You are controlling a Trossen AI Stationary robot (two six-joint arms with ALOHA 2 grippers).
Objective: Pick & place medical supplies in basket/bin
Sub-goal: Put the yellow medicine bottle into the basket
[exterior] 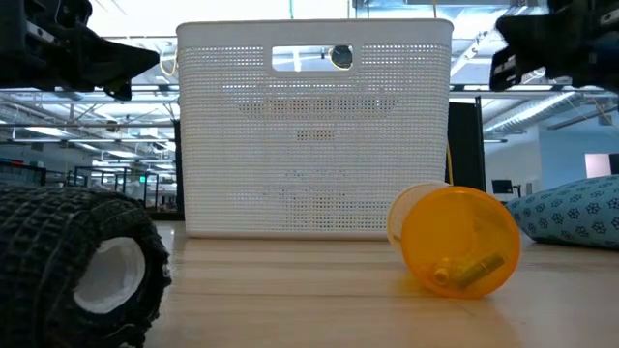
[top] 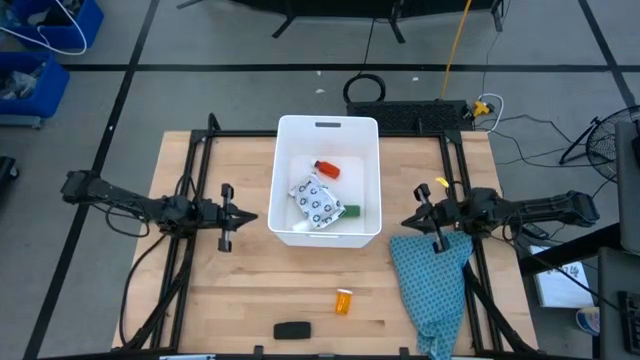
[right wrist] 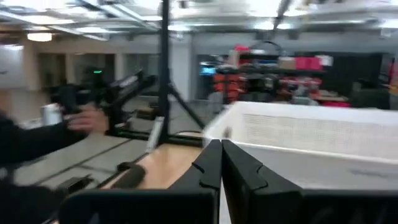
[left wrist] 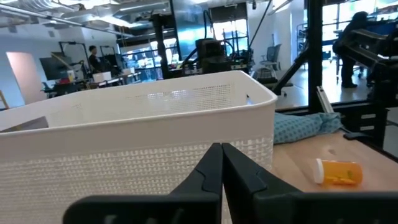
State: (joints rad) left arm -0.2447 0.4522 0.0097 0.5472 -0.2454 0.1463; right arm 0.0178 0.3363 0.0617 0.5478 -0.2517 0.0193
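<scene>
Bin (top: 328,128) sits mid-desk and serves as reference. Inside it: red-and-white bottle (top: 327,169), white dotted packet (top: 318,203), green oblong (top: 351,211). Outside it, on the near side of the bin toward the desk's front edge: orange vial (top: 343,301) lying on its side, and beyond that, close to the front edge, black oblong (top: 292,330). Teal cloth (top: 432,279) lies off the bin's right near corner, not part of the job.

Left gripper (top: 227,217) hovers just off the bin's left wall, fingers (left wrist: 211,171) pressed together, holding nothing. Right gripper (top: 426,215) hovers off the bin's right wall, above the cloth's upper edge, fingers (right wrist: 210,165) likewise closed and empty.

Judgement: two items left to collect.

Risks:
- Vial is round and on its side; a glancing touch from closed or off-centre fingers could roll it toward the desk edge.
- Black oblong is near that edge; a push instead of a pinch could knock it off.
- Right arm descending from here may snag the cloth.
- Either arm could clip the bin wall.
</scene>
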